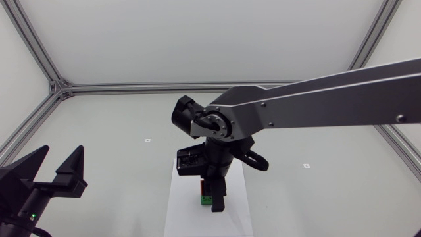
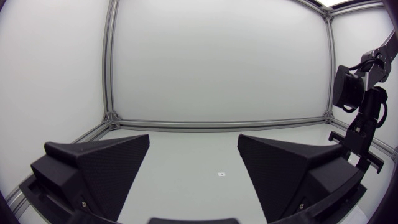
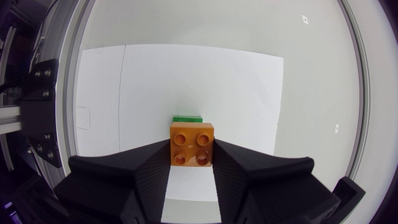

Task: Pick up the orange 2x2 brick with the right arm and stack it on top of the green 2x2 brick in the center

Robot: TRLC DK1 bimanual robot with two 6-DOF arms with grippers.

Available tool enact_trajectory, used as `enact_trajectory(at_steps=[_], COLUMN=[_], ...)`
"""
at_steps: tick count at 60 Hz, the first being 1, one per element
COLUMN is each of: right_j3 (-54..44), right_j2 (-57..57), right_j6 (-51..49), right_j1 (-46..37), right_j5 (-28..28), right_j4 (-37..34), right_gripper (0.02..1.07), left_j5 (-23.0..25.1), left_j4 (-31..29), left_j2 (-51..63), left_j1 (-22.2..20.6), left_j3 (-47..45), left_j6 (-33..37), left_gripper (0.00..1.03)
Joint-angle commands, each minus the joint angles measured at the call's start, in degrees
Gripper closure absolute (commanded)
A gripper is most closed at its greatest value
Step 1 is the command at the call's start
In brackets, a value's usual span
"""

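The right arm point(image 1: 316, 99) comes in from the right side and reaches past the middle of the bench point(image 1: 118, 125). Its long link slopes down to a bent wrist, and from there the last link points straight down over a white sheet point(image 3: 236, 93). The right pincer point(image 3: 191, 155) hangs nose-down above the sheet's near part and is clamped on the orange brick point(image 3: 192, 144). One finger presses each side of the brick, whose four studs face the wrist camera.

The green brick point(image 3: 186, 117) sits on the sheet, and in the right wrist view only a strip of it shows just past the orange brick's far edge. In the head view it peeks out beside the lowered fingers. The orange brick is over it or nearly so, but I cannot tell whether the two bricks touch.

The left arm point(image 1: 20, 204) is raised at the bench's near left corner, well apart from the sheet. The left pincer point(image 2: 194, 165) points out across the bench with its two fingers spread wide and nothing between them. The right arm's wrist shows far off to its side in the left wrist view.
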Motion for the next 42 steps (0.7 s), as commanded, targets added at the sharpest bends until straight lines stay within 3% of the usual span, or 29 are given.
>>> enact_trajectory(at_steps=[1, 42], right_j3=[0.93, 0.4], right_j2=[2.33, 4.97], right_j6=[-1.27, -0.65], right_j1=[0.12, 0.03], right_j5=[-0.5, -1.11], right_j4=[-1.17, -0.2], right_gripper=[1.01, 1.01], left_j5=[0.16, 0.16], left_j4=[-0.65, -0.65], left_j2=[-0.23, -0.23], left_j1=[-0.04, -0.04], left_j3=[-2.35, -2.35], left_j6=[0.31, 0.31], left_gripper=[0.04, 0.04])
